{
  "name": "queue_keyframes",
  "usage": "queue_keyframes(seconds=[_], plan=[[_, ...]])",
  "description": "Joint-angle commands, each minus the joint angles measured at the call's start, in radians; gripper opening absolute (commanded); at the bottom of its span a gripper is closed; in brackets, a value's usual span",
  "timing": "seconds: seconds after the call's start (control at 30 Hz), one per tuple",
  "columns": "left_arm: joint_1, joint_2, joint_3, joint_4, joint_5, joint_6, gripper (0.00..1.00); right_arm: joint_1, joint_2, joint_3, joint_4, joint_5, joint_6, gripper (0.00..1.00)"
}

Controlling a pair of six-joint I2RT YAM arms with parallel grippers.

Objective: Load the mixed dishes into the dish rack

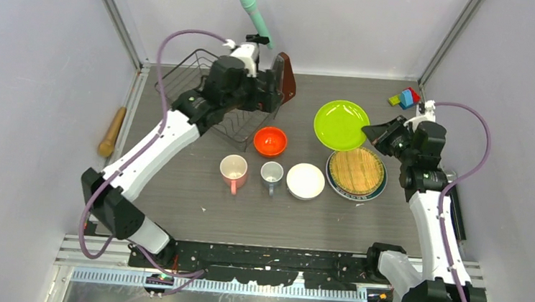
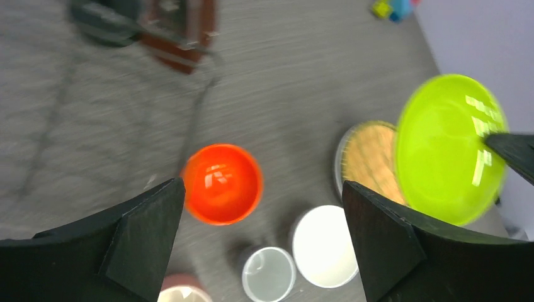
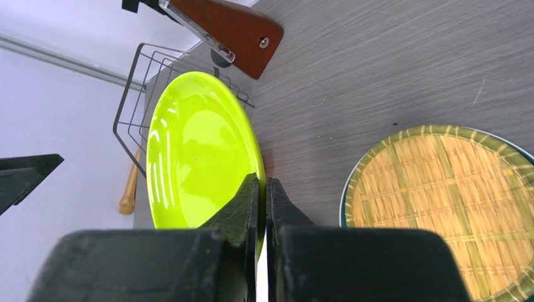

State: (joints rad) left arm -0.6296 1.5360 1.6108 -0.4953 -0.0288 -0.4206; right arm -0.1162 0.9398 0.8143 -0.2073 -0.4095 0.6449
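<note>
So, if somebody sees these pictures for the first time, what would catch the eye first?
First comes the lime-green plate at the right, held tilted with its rim pinched by the right gripper, just behind the tan woven plate. Next comes the orange-red bowl near the middle, by the near right corner of the dark wire dish rack at the back left.

Glossy lime-green plate (image 3: pixel 195 157), tilted, rim in right claw (image 3: pixel 263 189), beside tan woven plate (image 3: pixel 441 201).
</note>
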Motion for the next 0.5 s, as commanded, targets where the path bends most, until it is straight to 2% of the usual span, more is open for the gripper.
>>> queue_keyframes(seconds=[0.0, 0.07, 0.2, 0.3, 0.47], plan=[[0.144, -0.079, -0.116, -0.094, -0.118, -0.114, 1.00, 0.097, 0.026, 0.096, 0.048, 0.175, -0.064, 0.00], [0.233, -0.102, -0.182, -0.082, -0.097, -0.160, 1.00, 0.151, 0.045, 0.114, 0.045, 0.226, -0.079, 0.00], [0.295, -0.096, -0.249, -0.105, -0.176, -0.215, 1.00, 0.216, 0.078, 0.145, 0.047, 0.298, -0.111, 0.00], [0.303, -0.031, -0.202, -0.217, -0.268, -0.271, 1.00, 0.237, 0.093, 0.165, 0.046, 0.328, -0.134, 0.00], [0.310, 0.111, -0.080, -0.370, -0.316, -0.324, 0.99, 0.246, 0.100, 0.169, 0.050, 0.345, -0.148, 0.00]])
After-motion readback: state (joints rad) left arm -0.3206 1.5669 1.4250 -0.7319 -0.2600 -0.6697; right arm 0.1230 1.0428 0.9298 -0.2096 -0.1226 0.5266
